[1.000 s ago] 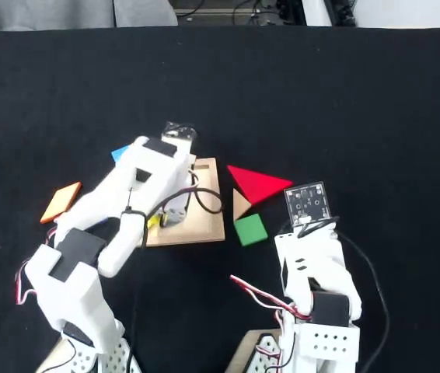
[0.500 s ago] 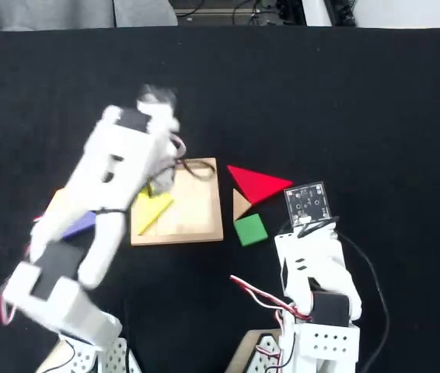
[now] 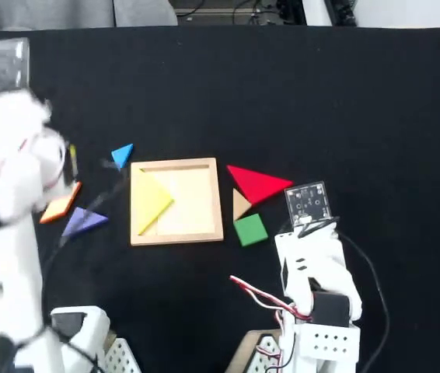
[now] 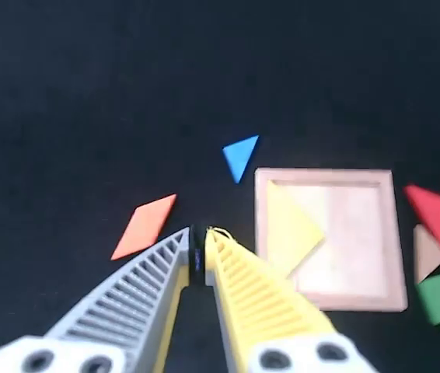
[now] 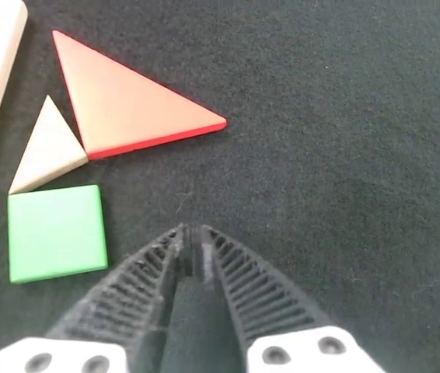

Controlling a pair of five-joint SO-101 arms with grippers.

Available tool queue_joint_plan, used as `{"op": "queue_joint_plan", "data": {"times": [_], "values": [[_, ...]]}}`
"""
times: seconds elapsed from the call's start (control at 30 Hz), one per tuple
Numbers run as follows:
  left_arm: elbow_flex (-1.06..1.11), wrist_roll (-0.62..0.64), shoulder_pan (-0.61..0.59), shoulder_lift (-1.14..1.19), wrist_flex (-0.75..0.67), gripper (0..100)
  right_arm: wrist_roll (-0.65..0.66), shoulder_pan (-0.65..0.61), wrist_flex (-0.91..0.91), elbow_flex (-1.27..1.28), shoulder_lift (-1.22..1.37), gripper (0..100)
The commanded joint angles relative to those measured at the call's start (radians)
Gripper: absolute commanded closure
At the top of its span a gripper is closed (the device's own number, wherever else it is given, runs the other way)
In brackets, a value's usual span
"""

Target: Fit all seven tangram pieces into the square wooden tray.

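**One piece in the tray, six on the cloth**

From the high view, the square wooden tray (image 3: 218, 203) lies flat in the middle of the black cloth table (image 3: 344, 101). A big yellow triangle (image 3: 150, 200) lies inside the tray, against its left wall. The other six pieces lie outside it. A small blue triangle (image 3: 120, 155) sits just off the tray's far left corner. An orange slanted four-sided piece (image 3: 59, 203) and a purple triangle (image 3: 85, 221) lie to the left of the tray, near each other. A big red triangle (image 3: 257, 184), a small pale wooden triangle (image 3: 239, 204) and a green square (image 3: 250, 230) sit close together by the tray's right side. The white left arm (image 3: 10, 194) stands at the left edge. The white right arm (image 3: 313, 260) stands near the green square.

In the left wrist view, the left gripper (image 4: 200, 237) is high over the cloth. Its grey and yellow fingers are pressed together and hold nothing. The orange slanted four-sided piece (image 4: 144, 226), the small blue triangle (image 4: 240, 155) and the square wooden tray (image 4: 325, 176) lie below it.

In the right wrist view, the right gripper (image 5: 191, 233) is over bare cloth. Its black fingers are pressed together and hold nothing. The green square (image 5: 55, 231) is near it. The small pale wooden triangle (image 5: 47, 148) touches the big red triangle (image 5: 127, 105).
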Motion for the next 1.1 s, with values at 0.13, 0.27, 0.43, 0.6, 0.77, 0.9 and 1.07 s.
{"op": "queue_joint_plan", "data": {"times": [0.13,0.27,0.43,0.6,0.77,0.9,1.07], "values": [[0.602,-0.103,-0.159,-0.365,-0.315,95,0.087,-0.008,-0.021,-0.012,-0.084,78.6],[0.931,-0.103,-0.232,-0.465,-0.592,95,0.141,-0.018,-0.003,-0.038,-0.077,81.3],[1.155,-0.044,-0.234,-0.5,-0.717,95,0.158,-0.086,0.11,-0.12,-0.077,81.9],[1.265,-0.005,-0.232,-0.505,-0.802,95,0.163,-0.089,0.118,-0.186,-0.077,81.9],[1.406,-0.074,-0.231,-0.532,-0.941,95,0.221,-0.089,0.124,-0.312,-0.074,81.9],[1.46,-0.109,-0.229,-0.588,-0.968,95,0.222,-0.089,0.124,-0.42,-0.021,81.9],[1.517,-0.109,-0.188,-0.689,-0.959,95,0.218,-0.094,0.117,-0.585,0.22,81.9]]}}
